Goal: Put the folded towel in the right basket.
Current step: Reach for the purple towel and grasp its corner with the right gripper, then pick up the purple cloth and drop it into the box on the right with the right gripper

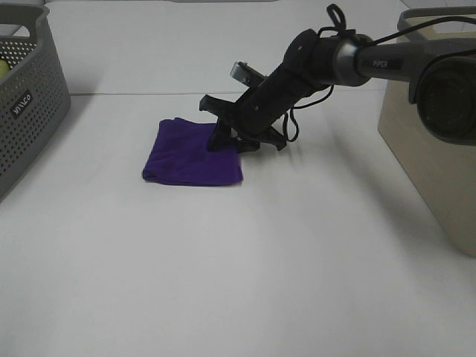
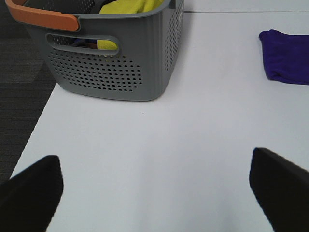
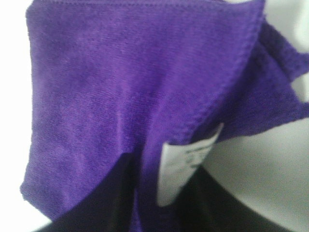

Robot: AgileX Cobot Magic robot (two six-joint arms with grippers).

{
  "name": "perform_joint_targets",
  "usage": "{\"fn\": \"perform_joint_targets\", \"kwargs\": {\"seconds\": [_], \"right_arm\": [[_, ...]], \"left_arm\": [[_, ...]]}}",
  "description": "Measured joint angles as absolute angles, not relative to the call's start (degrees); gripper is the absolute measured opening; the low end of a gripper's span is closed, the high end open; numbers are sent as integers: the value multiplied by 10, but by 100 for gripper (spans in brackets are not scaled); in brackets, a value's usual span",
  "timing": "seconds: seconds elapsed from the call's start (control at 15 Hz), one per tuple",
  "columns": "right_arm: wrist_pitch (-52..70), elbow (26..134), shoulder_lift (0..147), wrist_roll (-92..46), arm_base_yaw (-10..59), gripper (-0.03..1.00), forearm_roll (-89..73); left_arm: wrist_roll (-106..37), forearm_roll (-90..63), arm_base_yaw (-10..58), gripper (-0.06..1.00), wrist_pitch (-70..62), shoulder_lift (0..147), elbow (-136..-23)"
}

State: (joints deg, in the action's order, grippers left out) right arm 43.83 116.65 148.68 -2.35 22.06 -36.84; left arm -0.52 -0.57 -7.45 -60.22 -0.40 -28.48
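The folded purple towel lies flat on the white table, left of centre. My right gripper reaches across from the right and sits down on the towel's right edge. In the right wrist view the towel fills the frame, and its fabric and white label are pinched between the dark fingers of the right gripper. The beige right basket stands at the table's right edge. My left gripper is open and empty, high over bare table, with the towel far off to its side.
A grey perforated basket stands at the far left; the left wrist view shows the grey basket with its orange handle and yellow cloth inside. The right arm's body and cables hang between the towel and the beige basket.
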Motion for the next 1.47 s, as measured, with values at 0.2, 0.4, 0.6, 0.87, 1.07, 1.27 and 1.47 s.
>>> {"fn": "perform_joint_targets", "kwargs": {"seconds": [0.2,0.4,0.6,0.87,1.07,1.27,1.47], "right_arm": [[426,1168,1493,-22,231,1,-369],[426,1168,1489,-22,231,1,-371],[484,1195,1470,-22,233,1,-313],[635,1335,1370,-22,233,1,-260],[692,1387,1303,-15,233,1,-153],[696,1388,1239,-6,207,1,-97],[695,1368,1164,-4,108,1,-89]], "left_arm": [[-5,-6,-74,99,-602,-4,-285],[-5,-6,-74,99,-602,-4,-285],[-5,-6,-74,99,-602,-4,-285],[-5,-6,-74,99,-602,-4,-285],[-5,-6,-74,99,-602,-4,-285],[-5,-6,-74,99,-602,-4,-285],[-5,-6,-74,99,-602,-4,-285]]}}
